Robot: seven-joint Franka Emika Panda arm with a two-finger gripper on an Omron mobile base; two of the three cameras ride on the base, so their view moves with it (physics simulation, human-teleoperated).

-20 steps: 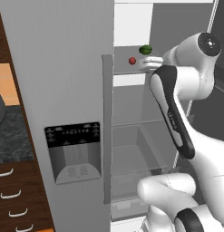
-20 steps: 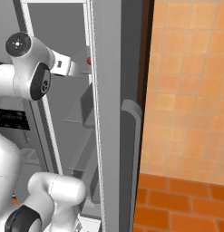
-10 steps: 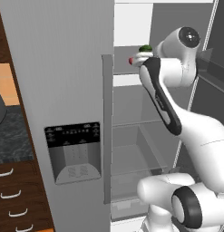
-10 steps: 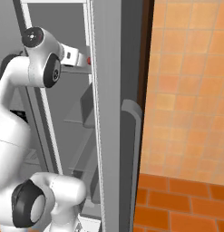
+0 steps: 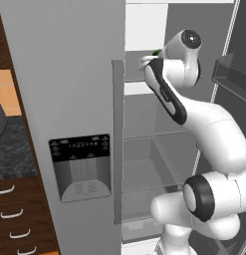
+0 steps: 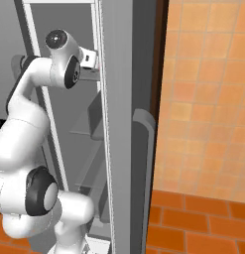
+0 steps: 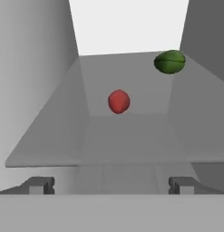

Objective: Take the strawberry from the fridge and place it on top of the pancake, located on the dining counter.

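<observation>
While the fridge [image 5: 69, 74] stood with its right door swung open, the task was only in its opening stage: the strawberry [image 7: 118, 101] lay untouched on an upper glass shelf [image 7: 127, 136] inside, roughly in the middle of it and ahead of the gripper [image 7: 111, 185]. The fingers [image 7: 39, 185] were spread wide and held nothing, one tip at each lower corner of the hand view, with the fruit lined up between them but well beyond their reach. Nothing had been picked up, so the reach, the grasp, the withdrawal, the drive to the dining counter and the placing on the pancake all appeared to remain. A dark green round item [image 7: 170, 61] sat further back and to the right of the strawberry, apart from it, near the shelf's right wall. In the left base view the arm [image 5: 167, 92] bent in at upper-shelf height, close to the edge of the shut left door. The shelf's front lip lay just ahead of the fingertips, and the compartment narrowed between a grey wall on either side. The room above the shelf looked open and the straight path forward seemed free, though sideways room looked limited.
</observation>
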